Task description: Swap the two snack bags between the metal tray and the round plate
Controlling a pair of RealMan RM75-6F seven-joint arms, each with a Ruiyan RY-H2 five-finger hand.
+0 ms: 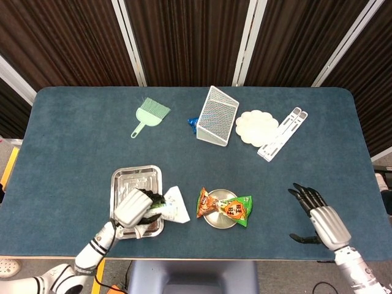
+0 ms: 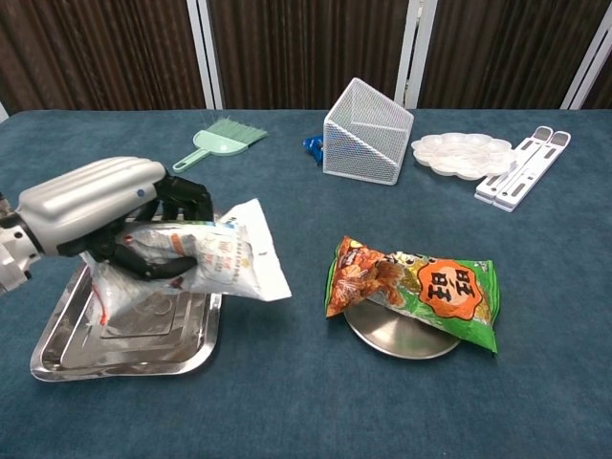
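The left hand (image 2: 105,206) grips the white bag (image 2: 206,256) over the tray's (image 2: 124,349) right rim. The right hand (image 1: 318,215) hovers spread, holding nothing, near the table's (image 1: 73,141) front edge.

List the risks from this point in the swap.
1. The left hand holds the white bag over the tray, but the bag's end juts past the tray's edge; released now, it may land half on the table.
2. The green bag overhangs the small plate on both sides, so lifting it carelessly could shift the plate.
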